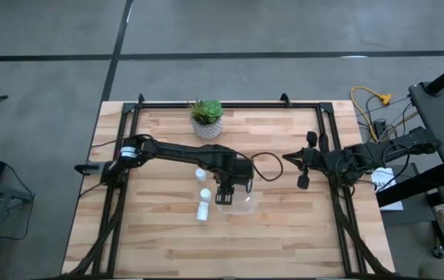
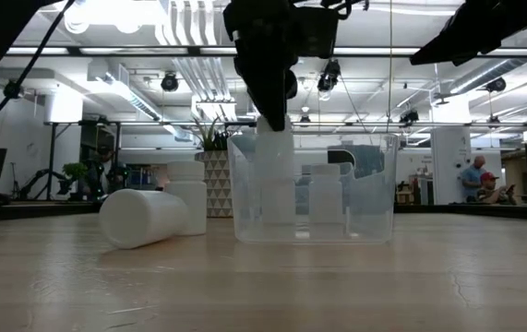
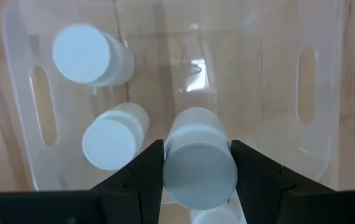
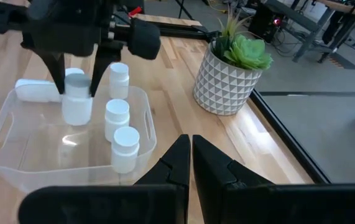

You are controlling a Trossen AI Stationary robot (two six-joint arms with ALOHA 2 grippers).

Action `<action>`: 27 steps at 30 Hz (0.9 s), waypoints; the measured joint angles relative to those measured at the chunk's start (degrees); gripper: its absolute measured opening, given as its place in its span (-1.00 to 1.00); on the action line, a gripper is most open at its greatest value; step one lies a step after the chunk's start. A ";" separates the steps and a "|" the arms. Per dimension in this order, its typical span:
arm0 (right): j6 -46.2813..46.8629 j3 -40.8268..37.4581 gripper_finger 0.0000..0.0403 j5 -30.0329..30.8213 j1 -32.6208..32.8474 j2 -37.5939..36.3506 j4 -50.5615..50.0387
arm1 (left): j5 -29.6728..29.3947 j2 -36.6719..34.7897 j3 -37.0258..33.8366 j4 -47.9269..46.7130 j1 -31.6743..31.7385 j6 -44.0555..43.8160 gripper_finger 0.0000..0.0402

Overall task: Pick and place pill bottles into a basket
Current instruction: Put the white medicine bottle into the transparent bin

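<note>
From above, the left gripper [image 1: 225,194] hangs over the clear, see-through rectangular plastic basket [image 1: 243,207] near the middle of the light wooden slatted tabletop [image 1: 159,233]. Three small white cylindrical pill bottles lie outside, just beside the basket on the left arm's side: one lying on its side [image 1: 203,211], one upright [image 1: 205,194], one farther back [image 1: 200,174]. The right gripper [image 1: 302,169] waits well apart toward its own edge. A whitish patterned pot with a green plant [image 1: 207,118] stands at the far edge.

At table level, the left jaws hold a white bottle [image 2: 275,148] at the basket's rim, its lower part already inside the walls, not yet down on the floor of the tub.

Looking past the left wrist, the jaws grip that bottle's body on both sides, the cap [image 3: 200,173] toward the camera; two more bottles [image 3: 82,53] [image 3: 110,143] stand inside the basket below.

From the right wrist, the right jaws are closed on nothing.

The step in hand looks like the placing of a third bottle. Next it should go down into the free floor beside the two standing bottles, then the jaws should widen and lift straight up so neither neighbour is knocked.
</note>
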 joint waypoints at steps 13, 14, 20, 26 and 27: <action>0.44 -0.11 -0.96 -0.04 0.00 0.02 -0.34 | -0.43 -0.01 -2.53 1.70 -0.18 1.93 -0.28; 0.47 -0.11 -0.96 -0.04 0.00 0.02 -0.55 | -0.43 -0.05 -2.53 1.70 -0.26 2.50 -0.28; 1.09 -0.11 -0.96 -0.07 0.00 0.02 -1.10 | -0.25 -0.05 -2.55 2.02 -0.54 5.00 -0.28; 1.07 -0.11 -0.96 -0.07 0.00 0.02 -1.19 | 0.28 -0.05 -3.02 3.29 -0.92 10.30 -0.28; 1.09 -0.11 -0.96 -0.07 0.00 0.02 -1.23 | 0.31 -0.05 -3.20 3.27 -0.92 10.92 -0.28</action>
